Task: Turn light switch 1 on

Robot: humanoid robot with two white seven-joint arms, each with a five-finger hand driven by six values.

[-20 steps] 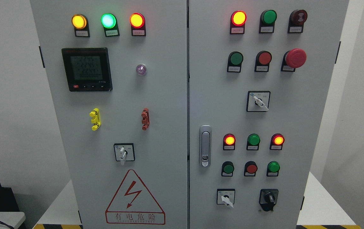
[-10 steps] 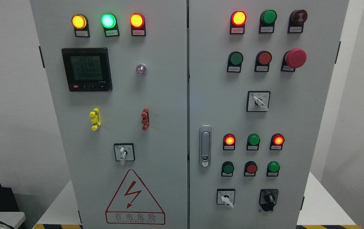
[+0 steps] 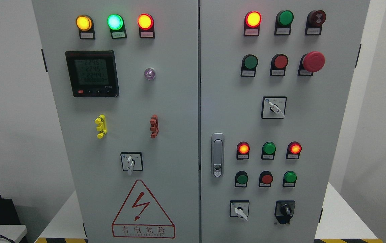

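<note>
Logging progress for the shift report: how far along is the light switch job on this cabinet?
Nothing looks done yet: neither robot hand is in view, so no switch on the cabinet is being touched. Nothing is in hand. The whole job is left: reaching in and operating the switch. The labels are too small to read, so which control is switch 1 cannot be told.

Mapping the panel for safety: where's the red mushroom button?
Head view: the red mushroom button sits upper right on the right cabinet door, last in the second row, right of a flat red button and above the rotary selector switch.
</note>
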